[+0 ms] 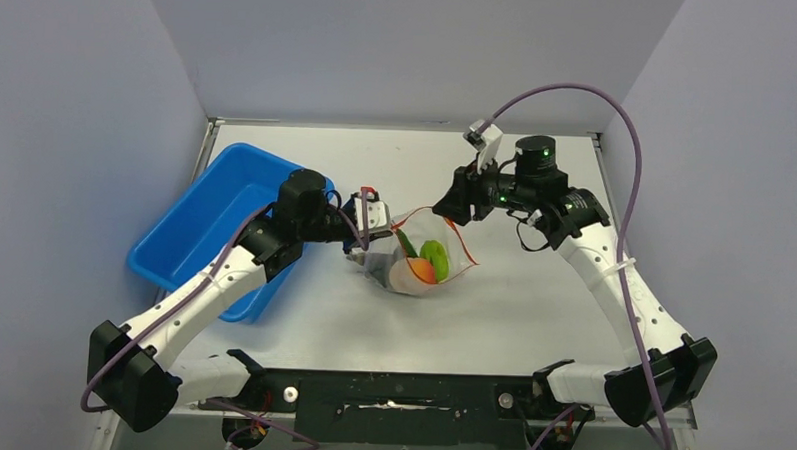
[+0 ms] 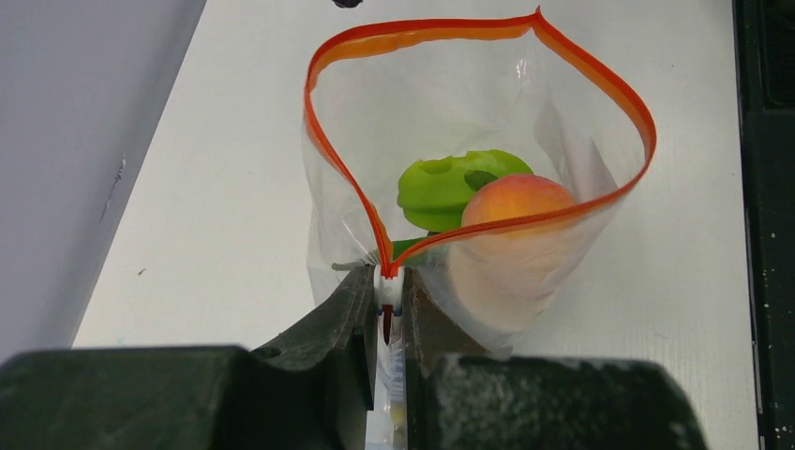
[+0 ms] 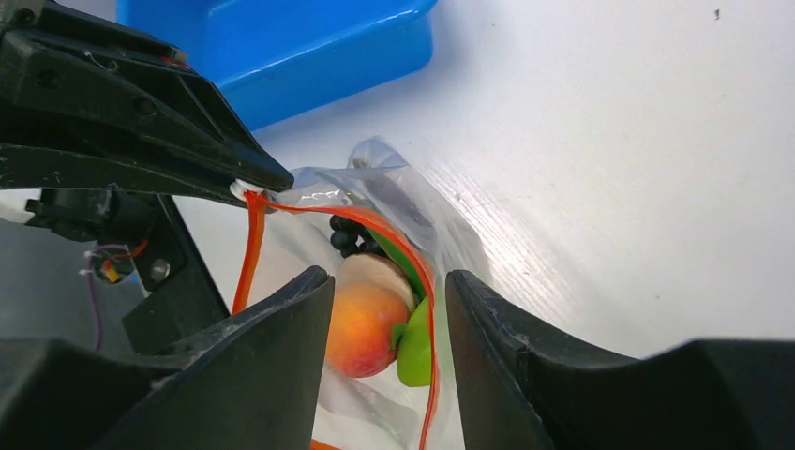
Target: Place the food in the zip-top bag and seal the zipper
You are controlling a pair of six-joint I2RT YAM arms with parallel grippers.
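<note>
The left tool (image 2: 387, 281) is clamped on one corner of the zip-top bag (image 2: 441, 103). It pinches the end of the zipper (image 2: 412, 36) where the two red lips meet. A small white piece sits at that pinch, and I cannot tell whether it is a slider. The right tool (image 3: 389, 286) stands open with nothing in its grip. The bag shows in the gap between its fingers, and the red strip runs through that gap without visibly touching either one.

Beyond the pinch, the mouth gapes in a wide loop. Inside, the orange-red fruit (image 2: 516, 199) and the lime-green fruit (image 2: 441, 183) lie touching. The right wrist view also shows the grape bunch (image 3: 345, 234) and the green pod (image 3: 398, 264) beside them. The bag rests on the desk (image 1: 532, 310) between the two arms, near the blue tray (image 1: 190, 218).

With the food apparently all inside, sealing looks like the step in hand. To do it well:

- **Anchor:** the left pinch should serve as a fixed anchor.
- **Closing the lips:** the right tool should take both lips together just beside that anchor and close until they lie flat on each other.
- **Running the seal:** it should then run along the strip to the far end under light tension — enough to straighten the loop, not enough to drag the corner out of the left pinch.
- **Risks:** the tool may catch only one lip. The orange-red fruit also sits high against the strip, so the film may bunch there or the contents may get nudged.
</note>
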